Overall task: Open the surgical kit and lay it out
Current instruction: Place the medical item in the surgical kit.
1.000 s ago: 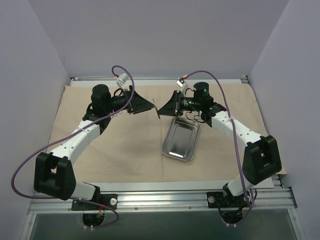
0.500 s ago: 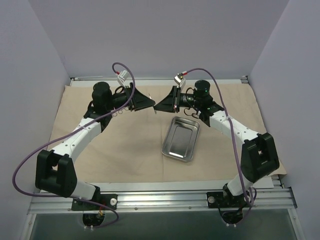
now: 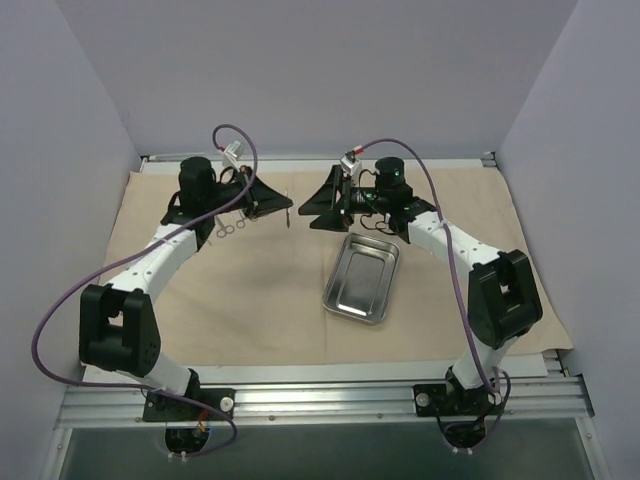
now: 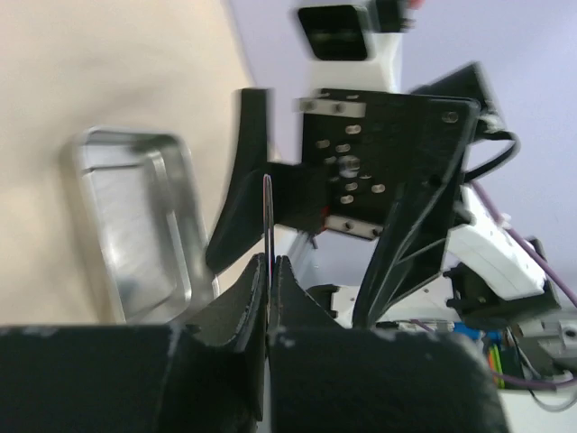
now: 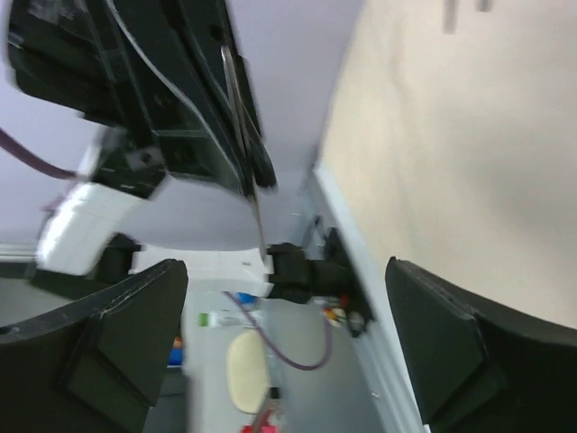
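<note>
The beige cloth wrap (image 3: 250, 290) lies spread flat over the table. The steel tray (image 3: 362, 278) sits on it right of centre and looks empty; it also shows in the left wrist view (image 4: 135, 225). My left gripper (image 3: 285, 208) (image 4: 271, 263) hangs above the back of the cloth, shut on a thin metal instrument (image 4: 268, 212) that sticks out past its tips. My right gripper (image 3: 312, 210) (image 5: 285, 271) faces it a short way off, open wide with nothing between its fingers. That instrument (image 5: 243, 126) shows in the right wrist view, clear of my right fingers.
Small ring-handled instruments (image 3: 228, 230) lie on the cloth under my left forearm. Purple walls close in the back and both sides. The aluminium rail (image 3: 320, 395) with both arm bases runs along the near edge.
The right gripper has opened and let go of the thin instrument. The left gripper has shut on it. Both grippers have shifted left and toward the back.
</note>
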You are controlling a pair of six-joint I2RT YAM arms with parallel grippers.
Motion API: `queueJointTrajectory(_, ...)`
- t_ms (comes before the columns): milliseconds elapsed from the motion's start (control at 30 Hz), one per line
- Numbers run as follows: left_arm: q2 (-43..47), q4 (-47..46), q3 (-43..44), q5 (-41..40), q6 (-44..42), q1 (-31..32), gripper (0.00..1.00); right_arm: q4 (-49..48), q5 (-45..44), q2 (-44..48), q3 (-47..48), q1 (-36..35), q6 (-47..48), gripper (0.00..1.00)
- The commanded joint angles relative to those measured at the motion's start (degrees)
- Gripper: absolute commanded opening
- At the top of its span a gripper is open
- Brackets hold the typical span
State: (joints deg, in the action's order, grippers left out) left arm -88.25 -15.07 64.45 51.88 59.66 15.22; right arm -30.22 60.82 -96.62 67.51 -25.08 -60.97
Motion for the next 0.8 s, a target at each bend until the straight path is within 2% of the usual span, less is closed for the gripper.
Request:
queueJointTrajectory(0, 0.8, 24.6, 7.24, -4.49, -12.48, -6.68, 0.02, 23.62, -8.2, -1.1, 9.45, 1.87, 18.98, 1.0)
queueJointTrajectory(33, 0.54, 32.05, 9.62, -6.77, -17.51, -8.09, 0.02, 39.55, -11.39, -2.33, 15.84, 2.31, 24.88, 1.0)
queueJointTrajectory(67, 0.27, 39.69, 12.0, -15.32, -26.43, -9.93, 0.02, 45.8, -14.73, -4.52, 18.77, 2.32, 33.72, 1.0)
queueJointTrajectory(100, -0.51, 51.25, 16.28, -20.54, -29.66, -10.47, 0.02, 50.21, -22.68, -5.24, 20.89, 2.23, 36.33, 1.0)
queueJointTrajectory(133, -1.22, 55.37, 17.89, -25.11, -32.3, -11.17, 0.02, 55.39, -25.8, -5.77, 23.09, 2.14, 38.36, 1.0)
queueJointTrajectory(167, -1.92, 62.2, 19.3, -33.77, -35.2, -13.09, 0.02, 56.92, -28.1, -6.12, 23.46, 2.05, 41.17, 1.0)
queueJointTrajectory(233, -4.46, 66.64, 21.85, -41.81, -37.15, -17.82, 0.02, 59.82, -34.26, -6.04, 23.55, 2.23, 42.42, 1.0)
queueJointTrajectory(333, -6.14, 66.58, 21.08, -45.98, -37.95, -21.8, 0.02, 60.37, -36.2, -5.95, 22.76, 2.58, 43.31, 1.0)
queueJointTrajectory(500, -11.49, 64.03, 21.95, -49.41, -36.89, -27.61, 0.02, 58.17, -36.12, -4.81, 20.12, 2.76, 41.46, 0.92)
queueJointTrajectory(767, -23.54, 63.77, 27.4, -51.26, -33.91, -28.32, 0.02, 58.52, -34.19, -5.6, 19.51, 4.77, 41.46, 0.91)
